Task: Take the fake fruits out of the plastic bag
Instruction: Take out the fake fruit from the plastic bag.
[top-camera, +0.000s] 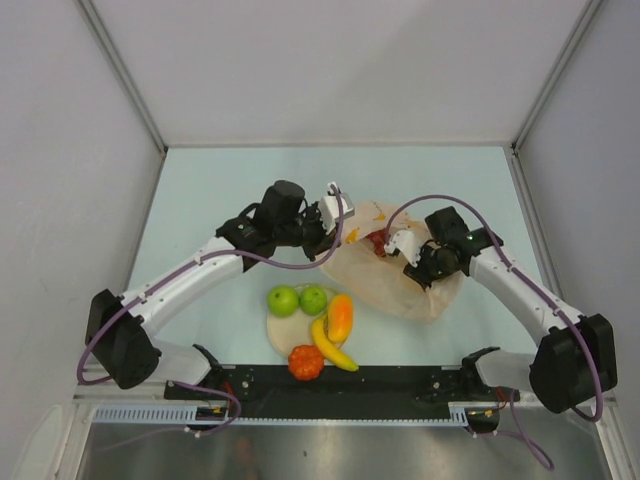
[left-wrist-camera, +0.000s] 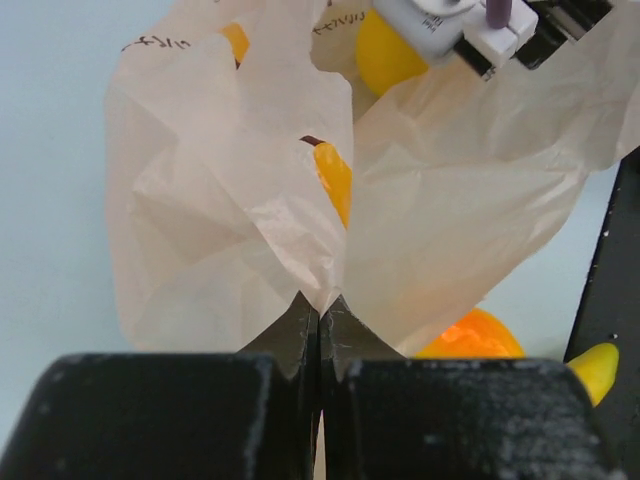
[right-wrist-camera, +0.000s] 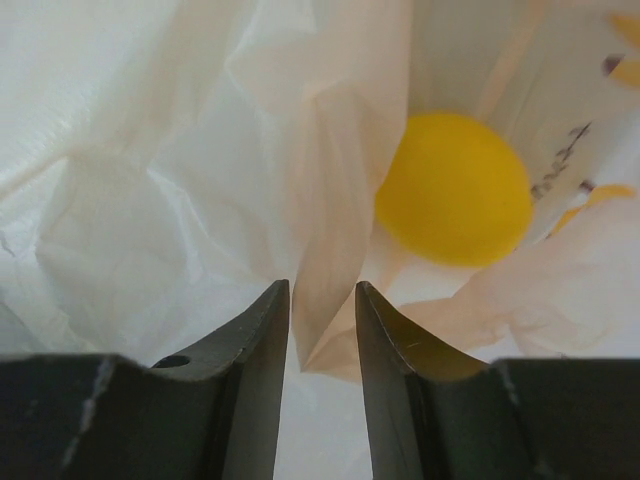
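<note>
The peach-pink plastic bag (top-camera: 405, 285) lies crumpled right of centre. My left gripper (left-wrist-camera: 320, 302) is shut on a fold of the bag's left edge (left-wrist-camera: 250, 200); from above it sits at the bag's upper left (top-camera: 347, 222). My right gripper (right-wrist-camera: 322, 290) has its jaws narrowed around another bag fold (right-wrist-camera: 335, 230), which fills the gap lower down, the tips still a little apart. A yellow lemon (right-wrist-camera: 455, 190) lies inside just beyond them. A dark red grape bunch (top-camera: 378, 243) shows in the bag mouth by my right gripper (top-camera: 388, 247).
A round beige plate (top-camera: 278, 335) near the front holds two green apples (top-camera: 283, 300) (top-camera: 314, 299), an orange-yellow mango (top-camera: 340, 317), a banana (top-camera: 335, 350) and a red-orange tomato-like piece (top-camera: 306, 362). A black rail (top-camera: 400, 380) runs along the near edge.
</note>
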